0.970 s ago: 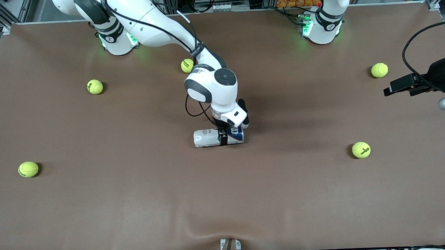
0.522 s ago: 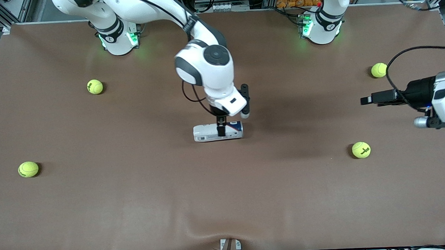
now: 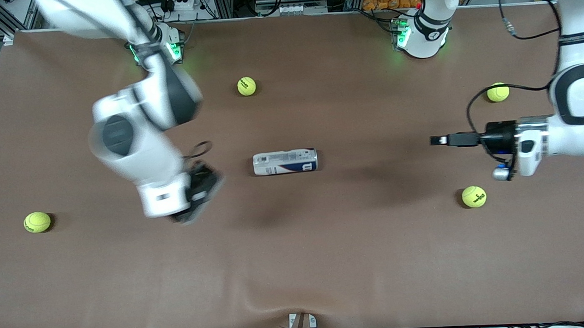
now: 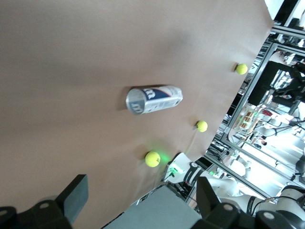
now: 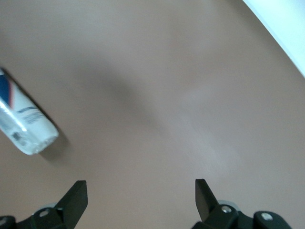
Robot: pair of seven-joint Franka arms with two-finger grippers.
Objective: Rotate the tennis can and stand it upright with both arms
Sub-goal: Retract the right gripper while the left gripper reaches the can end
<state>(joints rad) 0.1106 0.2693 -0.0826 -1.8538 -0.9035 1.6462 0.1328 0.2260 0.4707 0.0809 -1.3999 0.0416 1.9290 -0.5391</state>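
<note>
The tennis can (image 3: 285,162) lies on its side mid-table, its navy "W" end toward the left arm's end. No gripper touches it. My right gripper (image 3: 206,186) is open and empty, high over the cloth beside the can's white end. In the right wrist view its gripper (image 5: 139,195) has bare cloth between the fingers, with the can (image 5: 24,129) off to one side. My left gripper (image 3: 439,140) is open, tilted downward, and points at the can's navy end from well off. In the left wrist view its gripper (image 4: 142,195) faces the can (image 4: 153,99).
Yellow-green tennis balls lie scattered on the brown cloth (image 3: 326,261): one (image 3: 246,86) near the bases, two (image 3: 37,222) at the right arm's end, and two (image 3: 498,92) (image 3: 474,196) at the left arm's end, close under the left arm.
The right gripper let go of the can and swung away toward the right arm's end. The can now lies a little farther from the front camera. The left gripper moved in toward the can.
</note>
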